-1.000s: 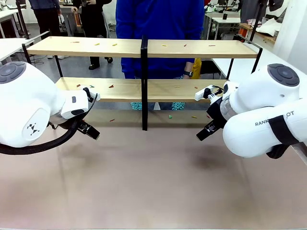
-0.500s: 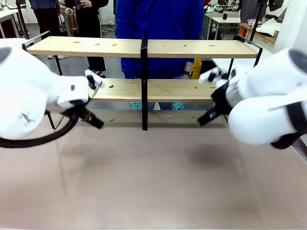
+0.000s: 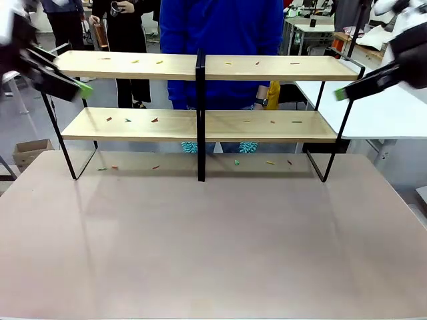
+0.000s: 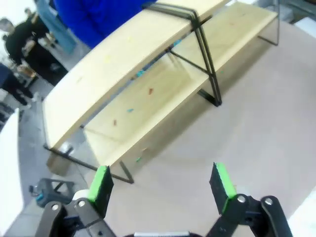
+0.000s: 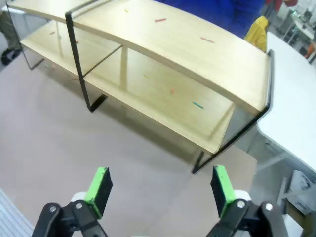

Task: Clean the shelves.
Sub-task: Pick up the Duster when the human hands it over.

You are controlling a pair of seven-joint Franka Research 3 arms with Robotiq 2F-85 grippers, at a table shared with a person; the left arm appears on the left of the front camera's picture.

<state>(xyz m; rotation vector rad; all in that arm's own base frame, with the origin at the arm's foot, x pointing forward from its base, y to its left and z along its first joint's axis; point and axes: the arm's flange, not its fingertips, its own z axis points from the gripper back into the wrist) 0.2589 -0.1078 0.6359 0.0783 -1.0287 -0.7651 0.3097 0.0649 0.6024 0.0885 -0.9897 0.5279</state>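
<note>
**Both arms poised at the rack ends, cleaning not yet begun**

The shelves [image 3: 267, 67] stand across the far half of the worktop [image 3: 213, 247], with a person [image 3: 220, 27] in blue just behind them. Small coloured scraps [image 3: 155, 121] lie scattered on both boards, and a few more sit on the worktop under the lower board.

The left end effector [image 4: 162, 185] hangs high off the rack's left end, its fingers spread wide with nothing between them. The right end effector [image 5: 160, 186] is placed the same way off the right end, also wide and empty. Neither touches the rack.

This looks like the approach step, since no scrap appears to have been cleared. The next move probably calls for bringing one arm down over the top board and closing on a single scrap. The scraps are thin and flat, so the fingertips would need to meet right at the wood. The lower board sits under the upper one, so it likely has to be reached from the front.
</note>
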